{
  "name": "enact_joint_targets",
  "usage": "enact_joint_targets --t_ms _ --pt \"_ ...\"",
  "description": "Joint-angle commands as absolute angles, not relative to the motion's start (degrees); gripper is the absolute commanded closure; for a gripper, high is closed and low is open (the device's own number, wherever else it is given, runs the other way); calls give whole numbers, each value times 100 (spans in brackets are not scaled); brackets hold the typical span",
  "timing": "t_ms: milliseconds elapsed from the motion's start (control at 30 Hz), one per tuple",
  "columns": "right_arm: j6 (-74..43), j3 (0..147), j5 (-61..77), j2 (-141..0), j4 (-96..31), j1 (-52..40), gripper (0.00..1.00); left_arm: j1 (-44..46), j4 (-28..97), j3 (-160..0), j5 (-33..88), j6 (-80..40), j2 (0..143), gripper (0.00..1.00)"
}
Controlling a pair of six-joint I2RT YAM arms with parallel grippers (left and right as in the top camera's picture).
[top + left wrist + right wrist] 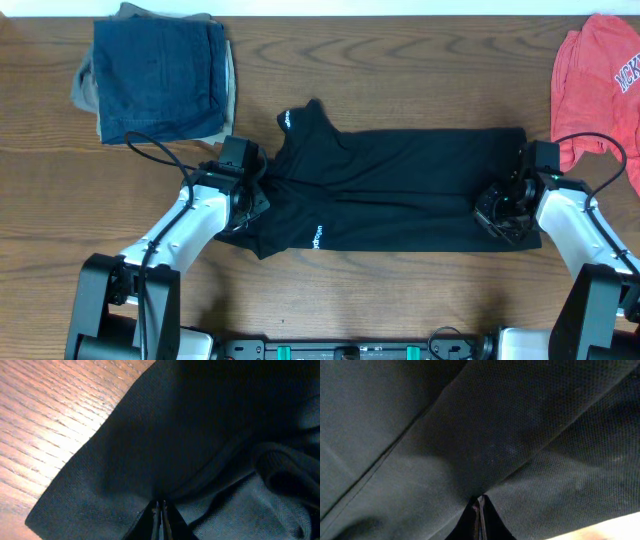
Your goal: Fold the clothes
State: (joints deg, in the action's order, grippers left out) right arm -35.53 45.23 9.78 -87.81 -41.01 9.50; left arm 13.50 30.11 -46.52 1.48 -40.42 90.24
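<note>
At centre: garment [400,185], long axis left–right, collar end left; left gripper [254,192] pinches its left end, right gripper [498,212] its right end, both pressed together on it; each arm nearest its own end

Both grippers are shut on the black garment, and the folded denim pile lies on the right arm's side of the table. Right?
Not quite. The overhead view shows the folded denim pile on the left arm's side. The rest holds: left gripper and right gripper are both shut on the black garment.
</note>
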Motion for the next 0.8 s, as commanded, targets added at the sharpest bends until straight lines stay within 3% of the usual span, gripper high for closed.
enact_joint_targets --t_ms 0,367,767 --pt "-3653 4438 904 -8812 -4084 880 97 1334 2961 -4547 102 -3968 9059 94" --pt "-3852 4082 856 -8812 -3811 882 97 1330 2891 -4283 102 -3975 9059 94" --pt "-4069 4082 578 -8812 -3833 939 97 1330 4125 -4281 102 -4995 9054 94"
